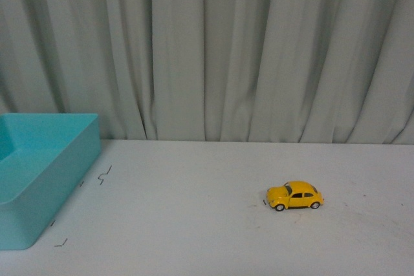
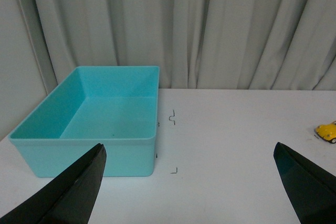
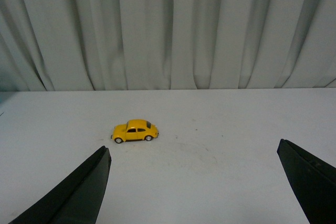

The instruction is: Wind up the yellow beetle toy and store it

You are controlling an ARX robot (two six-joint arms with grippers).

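Our left fingers (image 2: 73, 192) and right fingers (image 3: 79, 192) are spread. The yellow beetle toy (image 1: 294, 195) sits on the counter (image 1: 194, 224).

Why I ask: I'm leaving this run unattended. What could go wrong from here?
1. The toy car stands free on its wheels on the smooth table. A nudge from the open right gripper could roll it away.
2. The car is small against the gripper's wide opening, so an off-centre grasp may slip.
3. The bin sits far across the table from the car. A loose hold might drop the car on the way.
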